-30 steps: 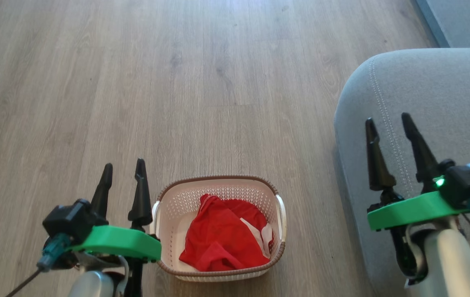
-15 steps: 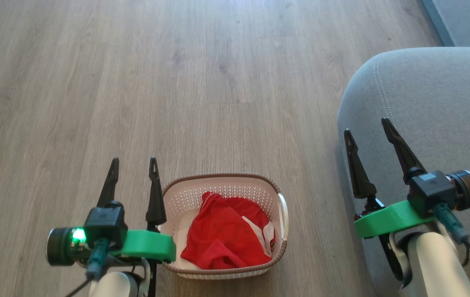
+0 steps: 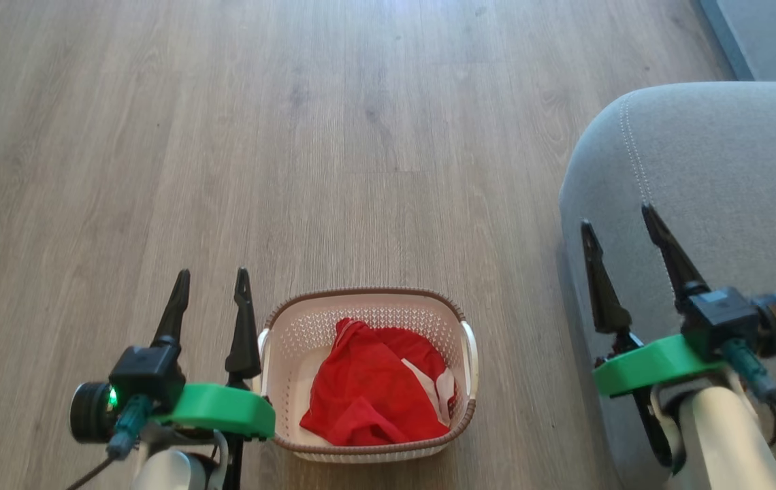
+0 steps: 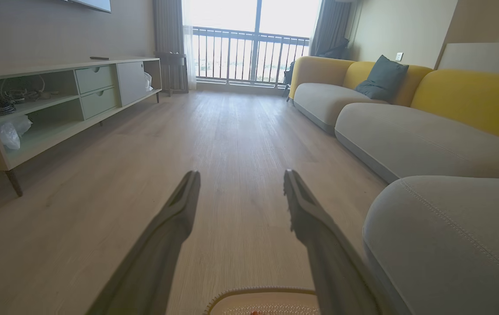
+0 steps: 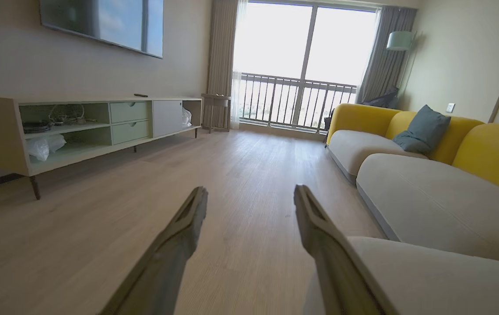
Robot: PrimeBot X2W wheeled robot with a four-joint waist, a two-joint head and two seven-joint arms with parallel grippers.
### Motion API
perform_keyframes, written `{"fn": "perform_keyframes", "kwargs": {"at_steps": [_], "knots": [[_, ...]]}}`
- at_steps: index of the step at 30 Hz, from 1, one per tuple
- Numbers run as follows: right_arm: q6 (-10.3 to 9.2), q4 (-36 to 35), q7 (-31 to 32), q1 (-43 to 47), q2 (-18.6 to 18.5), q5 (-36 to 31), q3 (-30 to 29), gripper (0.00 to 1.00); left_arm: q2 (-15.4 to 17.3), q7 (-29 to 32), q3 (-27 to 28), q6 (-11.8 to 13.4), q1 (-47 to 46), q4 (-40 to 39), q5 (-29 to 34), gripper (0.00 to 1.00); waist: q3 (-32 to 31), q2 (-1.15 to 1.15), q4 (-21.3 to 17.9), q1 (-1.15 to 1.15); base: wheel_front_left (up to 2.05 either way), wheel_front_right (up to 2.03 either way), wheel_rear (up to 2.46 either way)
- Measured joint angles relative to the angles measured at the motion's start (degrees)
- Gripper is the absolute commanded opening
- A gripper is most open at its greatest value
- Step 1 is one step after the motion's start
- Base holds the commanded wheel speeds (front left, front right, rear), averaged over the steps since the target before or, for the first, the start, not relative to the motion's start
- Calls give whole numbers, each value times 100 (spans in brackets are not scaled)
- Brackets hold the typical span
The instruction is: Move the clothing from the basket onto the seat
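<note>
Red clothing (image 3: pixel 371 391) with a white panel lies bunched in the cream basket (image 3: pixel 293 340) on the wood floor, low in the head view. Just left of the basket my left gripper (image 3: pixel 212 280) stands open and holds nothing. The grey seat (image 3: pixel 721 170) fills the right side, and my right gripper (image 3: pixel 619 221) hovers open over its left edge. In the left wrist view the left gripper (image 4: pixel 240 176) points down the room, with the basket rim (image 4: pixel 258 292) at the bottom and the seat (image 4: pixel 451 236) at the right. The right gripper (image 5: pixel 250 191) is open beside the seat (image 5: pixel 433 275).
A long grey and yellow sofa (image 4: pixel 407 131) with a dark cushion (image 4: pixel 383 78) runs along the right wall. A low TV cabinet (image 4: pixel 57 100) stands along the left wall. Balcony doors (image 5: pixel 302 65) close the far end. Wood floor (image 3: pixel 293 136) stretches ahead of the basket.
Both wrists have rolled slightly. The right gripper has dropped slightly lower in view. The basket and clothing have not moved.
</note>
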Motion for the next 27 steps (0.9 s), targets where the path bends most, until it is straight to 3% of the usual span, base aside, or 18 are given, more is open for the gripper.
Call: {"fn": "perform_keyframes", "kwargs": {"at_steps": [6,13,27], "knots": [[0,802,1,30,-1,420,46,100,-3,1,-57,-10,3,338,178,100,-36,0,7,0,0,0,0],[0,1340,1,23,-1,215,280,100,-5,1,-181,-185,12,756,-45,100,-47,0,4,0,0,0,0],[0,1438,1,6,-1,339,221,100,-5,1,-163,-221,12,866,-147,100,17,0,-17,0,0,0,0]]}}
